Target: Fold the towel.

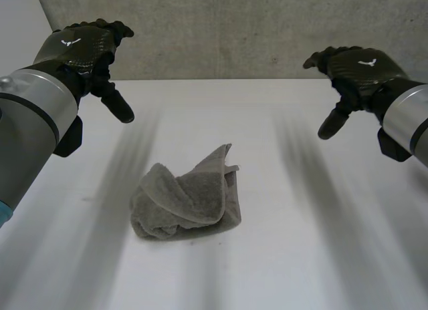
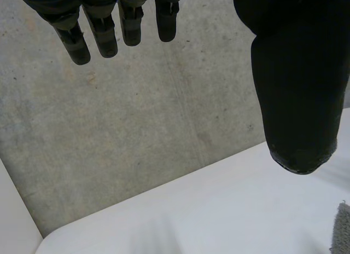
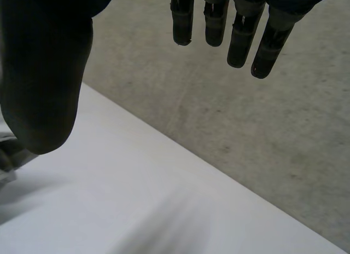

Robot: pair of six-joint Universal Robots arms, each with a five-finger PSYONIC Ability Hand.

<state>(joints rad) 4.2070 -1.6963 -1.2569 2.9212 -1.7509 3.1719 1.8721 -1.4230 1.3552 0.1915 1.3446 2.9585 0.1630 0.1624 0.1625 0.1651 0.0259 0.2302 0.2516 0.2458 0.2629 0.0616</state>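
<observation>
Grey towel [image 1: 187,204] lies bunched mid-tabletop [image 1: 321,250]. My left hand [image 1: 83,46] and right hand [image 1: 358,66] hover well apart above it, fingers relaxed, empty. Folding not yet begun; next, I likely pinch two corners and spread it.

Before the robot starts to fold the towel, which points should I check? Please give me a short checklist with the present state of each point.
1. Left hand free: ok. Its fingers are straight, it holds nothing, and it hangs above the table.
2. Right hand free: ok. Its fingers are straight and it holds nothing.
3. Towel lies flat: not ok. It is a crumpled heap between the two hands.
4. Towel wholly on the table: ok.
5. A corner to grasp: ok. One sticks up on the far side of the heap.
6. The other corners: cannot tell. They are tucked into the folds.
</observation>
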